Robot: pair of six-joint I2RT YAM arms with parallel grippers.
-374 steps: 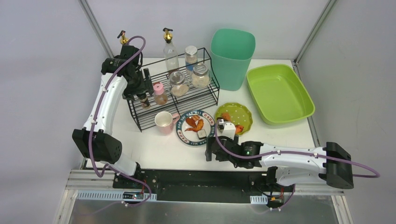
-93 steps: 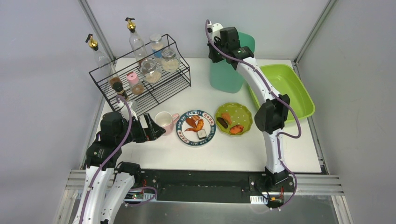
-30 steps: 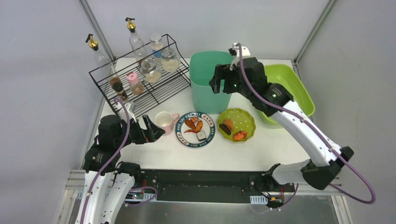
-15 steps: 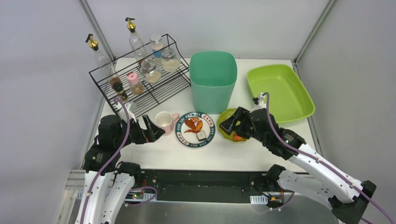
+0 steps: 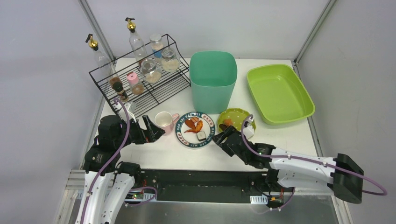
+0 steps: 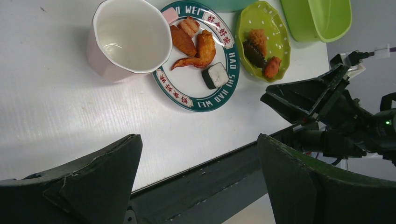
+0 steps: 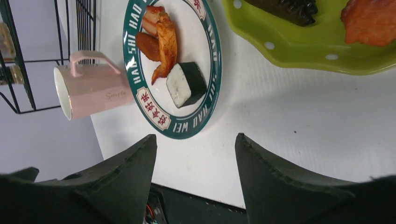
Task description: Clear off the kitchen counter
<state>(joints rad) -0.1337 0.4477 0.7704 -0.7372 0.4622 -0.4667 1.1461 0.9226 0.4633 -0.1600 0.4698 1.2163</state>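
Change: the tall teal plastic bin [image 5: 212, 86] no longer stands at the back corner. It now sits just beyond the two dishes. My right tool [image 7: 194, 154] has come down from the bin to hang low at the near side of the round white plate with the green lettered rim [image 5: 187, 136]. Its jaws are part spread and narrowing, with nothing between them.

My left tool [image 5: 153, 129] has moved and opened: spread wide, empty, just beside the pink ceramic mug [image 5: 164, 121].

Judgement: the bin is staged for scraps, so the plate looks like the next pick-up. The large white flat table [image 5: 280, 140] lies right under both tools and still carries everything.

Edges and room:
- The near table edge and dark rail are directly behind my right tool, so there is little room to back off.
- The wavy green dotted dish [image 5: 238, 115] lies close on the right of the jaws.
- A bare strip of table runs along the near edge.
- The bin blocks the way ahead.
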